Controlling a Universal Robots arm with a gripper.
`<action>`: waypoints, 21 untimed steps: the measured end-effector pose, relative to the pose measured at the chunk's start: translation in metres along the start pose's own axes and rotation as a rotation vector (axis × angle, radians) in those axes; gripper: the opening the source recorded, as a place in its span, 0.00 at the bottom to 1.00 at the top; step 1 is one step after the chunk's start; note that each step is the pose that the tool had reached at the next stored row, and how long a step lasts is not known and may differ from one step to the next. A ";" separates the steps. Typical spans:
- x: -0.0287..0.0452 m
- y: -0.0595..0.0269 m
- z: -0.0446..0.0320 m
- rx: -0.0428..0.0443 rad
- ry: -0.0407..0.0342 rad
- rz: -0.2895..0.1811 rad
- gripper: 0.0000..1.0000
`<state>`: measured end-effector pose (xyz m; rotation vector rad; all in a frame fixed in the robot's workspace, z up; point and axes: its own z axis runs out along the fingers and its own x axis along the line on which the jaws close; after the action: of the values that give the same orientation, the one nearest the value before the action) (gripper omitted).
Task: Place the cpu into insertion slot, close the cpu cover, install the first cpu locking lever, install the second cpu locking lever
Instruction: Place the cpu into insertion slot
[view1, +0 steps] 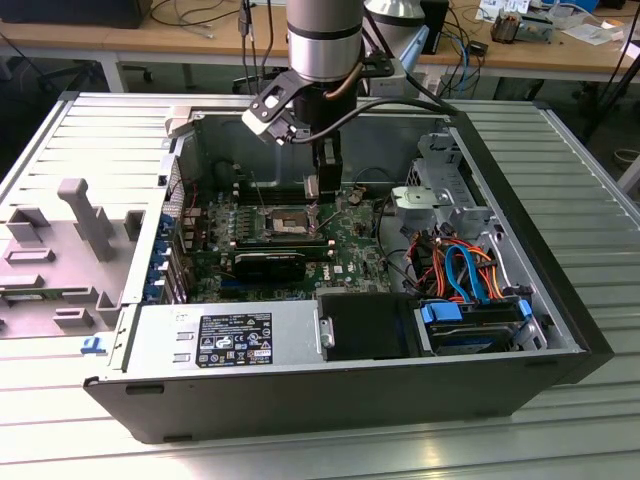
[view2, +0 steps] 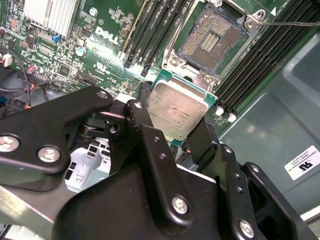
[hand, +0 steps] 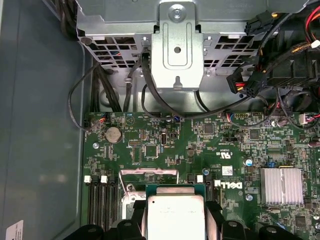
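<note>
Holding cpu (view2: 176, 106) level, silver top up, claw (view2: 174, 115) near insertion slot (view2: 210, 42).

The insertion slot (view2: 212, 42) lies uncovered, open from above. Low black memory slots (view2: 150, 35) flank it on two sides, and a thin lever wire (view2: 290, 22) juts from one corner. The gripper (view2: 175, 125), clamped on the cpu (view2: 177, 105), hangs close by it. Farther off stands a tall drive cage (hand: 175, 50) trailing black cables (hand: 150, 100).

Cpu (view2: 177, 112): flat square chip, dull silver top, green edge; gripped at two opposite edges by gripper (view2: 174, 122), off the board.
Slot (view1: 290, 222): centre of exterior view; silver rim, dark gold-tinted contacts, uncovered.
Cover (hand: 148, 173): thin silver frame, raised open.
</note>
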<state>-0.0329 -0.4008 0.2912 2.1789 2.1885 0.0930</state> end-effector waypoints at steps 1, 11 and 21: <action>-0.0001 0.0000 0.0001 0.0000 0.0000 0.000 0.55; -0.0060 -0.0003 0.0039 0.0000 0.0000 0.000 0.55; -0.0154 -0.0012 0.0143 0.0000 0.0000 0.000 0.55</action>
<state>-0.0329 -0.4161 0.2768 2.1789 2.1886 0.0930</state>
